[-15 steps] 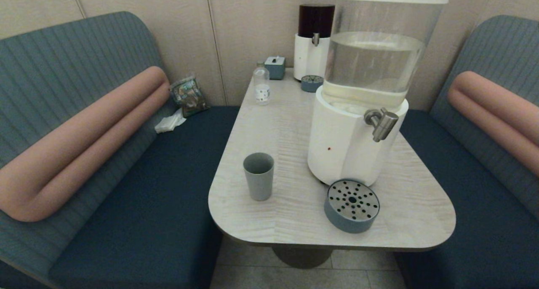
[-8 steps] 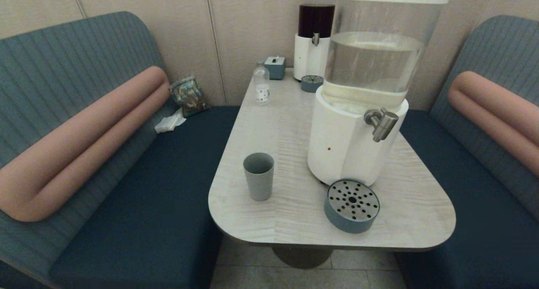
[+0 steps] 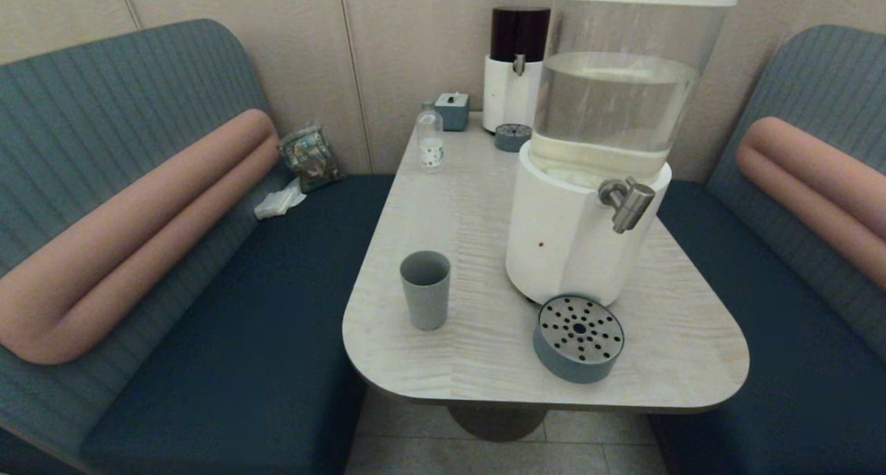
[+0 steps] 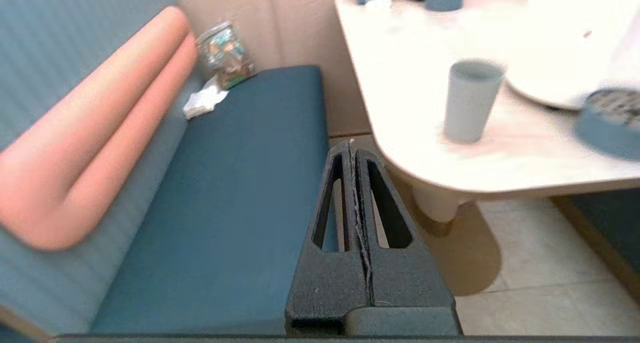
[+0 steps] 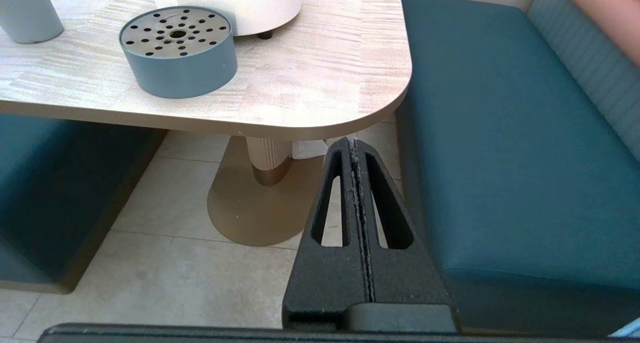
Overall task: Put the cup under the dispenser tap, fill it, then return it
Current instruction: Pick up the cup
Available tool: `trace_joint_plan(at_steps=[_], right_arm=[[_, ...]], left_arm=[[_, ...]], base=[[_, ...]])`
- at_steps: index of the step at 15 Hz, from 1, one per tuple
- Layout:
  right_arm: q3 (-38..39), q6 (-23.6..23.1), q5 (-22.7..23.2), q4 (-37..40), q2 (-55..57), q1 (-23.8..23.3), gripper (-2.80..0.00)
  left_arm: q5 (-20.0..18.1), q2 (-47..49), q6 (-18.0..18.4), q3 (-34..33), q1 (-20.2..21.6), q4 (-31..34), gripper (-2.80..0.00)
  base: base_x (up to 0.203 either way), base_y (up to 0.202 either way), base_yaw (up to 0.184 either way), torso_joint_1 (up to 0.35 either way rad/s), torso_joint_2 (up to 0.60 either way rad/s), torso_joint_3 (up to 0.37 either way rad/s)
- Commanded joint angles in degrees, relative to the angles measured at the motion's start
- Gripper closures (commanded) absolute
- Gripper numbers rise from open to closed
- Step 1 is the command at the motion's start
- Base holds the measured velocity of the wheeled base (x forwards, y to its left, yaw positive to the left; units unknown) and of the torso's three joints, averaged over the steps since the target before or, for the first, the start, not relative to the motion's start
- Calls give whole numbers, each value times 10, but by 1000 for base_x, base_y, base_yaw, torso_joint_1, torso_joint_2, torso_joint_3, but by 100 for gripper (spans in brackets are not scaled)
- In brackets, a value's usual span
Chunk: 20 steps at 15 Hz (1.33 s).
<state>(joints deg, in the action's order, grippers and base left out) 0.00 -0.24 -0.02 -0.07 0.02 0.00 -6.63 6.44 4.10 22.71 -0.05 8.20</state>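
The grey-blue cup [image 3: 425, 289] stands upright and empty on the table's near left part, also seen in the left wrist view [image 4: 470, 100]. The steel dispenser tap [image 3: 628, 203] juts from the white base of the large clear-tank dispenser [image 3: 595, 149], to the cup's right. Neither arm shows in the head view. My left gripper [image 4: 351, 145] is shut with nothing in it, low beside the left bench, short of the table edge. My right gripper [image 5: 352, 143] is shut and empty, below the table's near right corner, over the floor.
A round blue drip tray [image 3: 579, 336] with a perforated steel top sits in front of the dispenser. A small clear bottle [image 3: 430, 140], a tissue box [image 3: 453, 110] and a dark-liquid dispenser [image 3: 516, 59] stand at the back. Benches [image 3: 228, 309] flank the table [image 3: 484, 371].
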Motion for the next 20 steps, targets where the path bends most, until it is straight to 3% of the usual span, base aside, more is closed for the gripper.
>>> trace_joint_plan(at_steps=[1, 5, 10, 12, 15, 17, 20], right_arm=[[0, 0, 0, 0, 0, 0, 0], [0, 0, 0, 0, 0, 0, 0], [0, 0, 0, 0, 0, 0, 0], [0, 0, 0, 0, 0, -1, 0], [0, 0, 0, 0, 0, 0, 0], [0, 0, 0, 0, 0, 0, 0], [0, 0, 0, 0, 0, 0, 0]], left_arm=[[-4, 78, -1, 43, -1, 1, 0], [-33, 249, -15, 131, -4, -13, 0], [-97, 506, -19, 143, -4, -137, 0], [-116, 609, -18, 126, -5, -221, 0], [-153, 750, -18, 77, -7, -402, 0], [-184, 819, -15, 43, -16, -472, 0], [-198, 920, 6, 4, -26, -600, 0]], base=[[0, 0, 0, 0, 0, 0], [0, 0, 0, 0, 0, 0], [0, 0, 0, 0, 0, 0], [0, 0, 0, 0, 0, 0], [0, 0, 0, 0, 0, 0], [0, 0, 0, 0, 0, 0], [0, 0, 0, 0, 0, 0]])
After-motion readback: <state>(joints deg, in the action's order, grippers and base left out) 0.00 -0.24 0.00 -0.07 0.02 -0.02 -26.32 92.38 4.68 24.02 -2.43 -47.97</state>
